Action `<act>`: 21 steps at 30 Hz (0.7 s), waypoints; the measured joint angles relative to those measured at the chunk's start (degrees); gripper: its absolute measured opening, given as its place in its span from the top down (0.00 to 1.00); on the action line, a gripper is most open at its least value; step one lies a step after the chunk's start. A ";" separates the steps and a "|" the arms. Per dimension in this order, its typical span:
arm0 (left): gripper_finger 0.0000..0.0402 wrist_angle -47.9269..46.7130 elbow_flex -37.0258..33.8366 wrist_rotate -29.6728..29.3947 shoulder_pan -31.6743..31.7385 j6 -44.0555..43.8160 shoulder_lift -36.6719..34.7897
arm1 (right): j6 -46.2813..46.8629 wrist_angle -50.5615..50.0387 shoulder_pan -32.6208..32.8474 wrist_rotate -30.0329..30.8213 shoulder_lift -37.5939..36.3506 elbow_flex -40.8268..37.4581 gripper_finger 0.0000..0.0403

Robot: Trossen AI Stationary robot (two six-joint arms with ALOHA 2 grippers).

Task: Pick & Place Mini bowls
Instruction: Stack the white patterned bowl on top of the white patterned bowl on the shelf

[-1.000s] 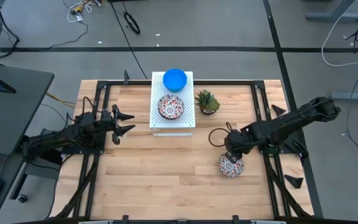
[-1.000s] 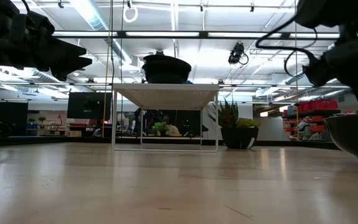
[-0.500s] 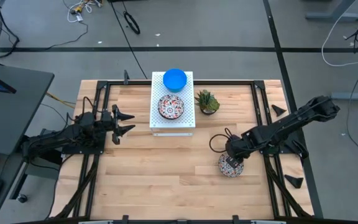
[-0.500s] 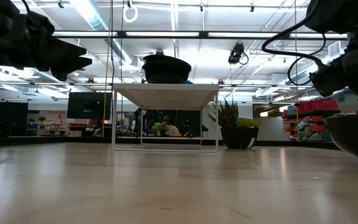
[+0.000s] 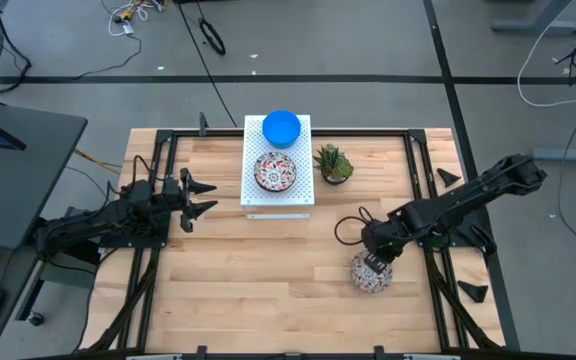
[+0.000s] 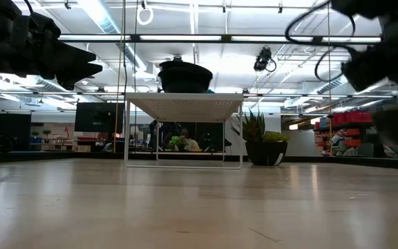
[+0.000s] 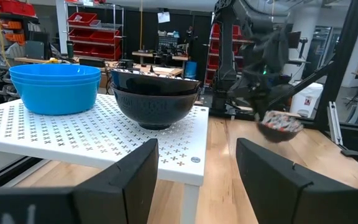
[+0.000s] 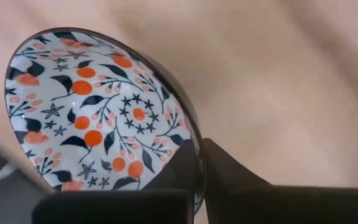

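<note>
A mini bowl (image 5: 370,273), white inside with a red-and-blue floral pattern and dark outside, is near the table's right side, held by my right gripper (image 5: 373,258). The right wrist view shows its patterned inside (image 8: 98,112); in the left wrist view it is a blur (image 7: 279,124) above the wood. Stacked blue bowls (image 5: 281,127) and stacked patterned bowls (image 5: 275,171) rest by their bases on the white perforated box (image 5: 303,197). My left gripper (image 5: 204,197) waits open, left of the box, level with its top. My right gripper holds the patterned bowl by its rim (image 8: 194,146), on the side toward the table's far edge. One finger is inside the bowl and the other finger (image 8: 232,168) is outside, against the dark wall. The fingers slant down from above. The bowl is tilted and appears just clear of the table.
A small green potted plant (image 5: 333,163) stands right of the box, between it and the right arm. Black frame rails run along the table's left, right and far edges. Bare wood lies in front of the box and across the near half.
My right gripper has moved a little toward the table's near edge and closed on the patterned bowl's rim. The bowl has shifted with it and, in the low view, has come up off the table where it rested before. The left arm has kept still.
</note>
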 joint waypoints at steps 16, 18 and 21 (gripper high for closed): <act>0.45 -0.01 0.00 -0.01 -0.01 0.00 0.00 | 5.83 -20.90 -8.16 -4.88 0.09 29.67 0.98; 0.45 -0.01 0.00 -0.01 -0.01 0.00 0.00 | 7.98 -20.84 -10.13 -3.08 0.09 32.26 0.98; 0.45 -0.01 0.00 -0.01 0.00 0.00 0.00 | 11.30 -21.15 -13.06 -1.25 0.09 35.23 0.98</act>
